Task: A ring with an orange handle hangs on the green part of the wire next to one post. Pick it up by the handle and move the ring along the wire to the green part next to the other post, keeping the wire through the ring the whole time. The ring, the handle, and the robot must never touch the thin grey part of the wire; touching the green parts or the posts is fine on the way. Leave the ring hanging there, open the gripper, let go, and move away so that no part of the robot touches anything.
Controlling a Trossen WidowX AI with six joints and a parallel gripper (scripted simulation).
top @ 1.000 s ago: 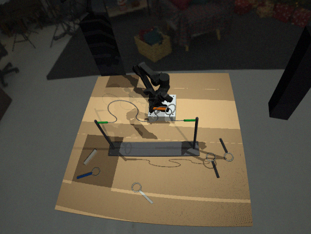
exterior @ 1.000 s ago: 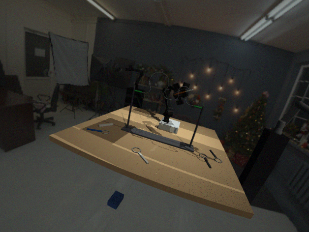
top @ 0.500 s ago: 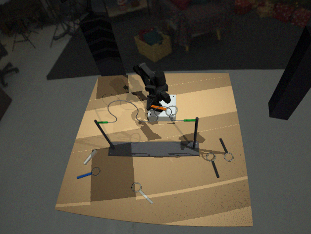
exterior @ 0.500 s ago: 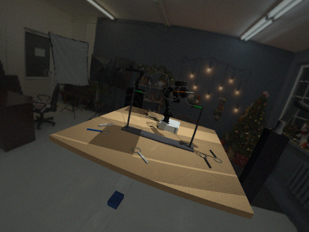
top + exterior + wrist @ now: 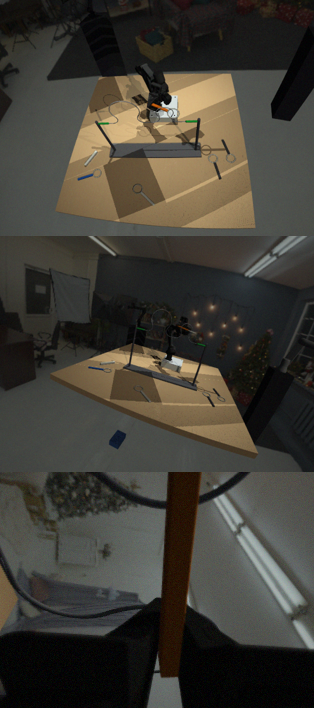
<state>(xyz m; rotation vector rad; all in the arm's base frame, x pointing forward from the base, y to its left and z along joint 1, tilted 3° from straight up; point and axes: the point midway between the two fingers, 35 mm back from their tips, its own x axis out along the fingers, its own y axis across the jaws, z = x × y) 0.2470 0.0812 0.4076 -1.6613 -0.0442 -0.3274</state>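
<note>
My gripper (image 5: 151, 104) (image 5: 178, 327) (image 5: 167, 605) is shut on the orange handle (image 5: 159, 107) (image 5: 183, 328) (image 5: 179, 572), behind the wire's right hump. The ring (image 5: 179, 113) (image 5: 193, 332) is at the handle's right end, around the hump's right side; the wire seems to pass through it. Whether they touch I cannot tell. The ring lies outside the wrist view. The grey wire (image 5: 121, 101) (image 5: 161, 309) (image 5: 80, 616) has a large left loop. Green parts are at the left post (image 5: 105, 136) (image 5: 132, 347) and right post (image 5: 197, 134) (image 5: 199, 365).
The grey base (image 5: 177, 152) (image 5: 162, 377) carries both posts. A blue-handled ring (image 5: 85, 177) (image 5: 95, 368) and a white bar (image 5: 90, 158) (image 5: 107, 362) lie left. A grey-handled ring (image 5: 147, 198) lies in front; two dark-handled rings (image 5: 217, 170) (image 5: 225, 146) lie right.
</note>
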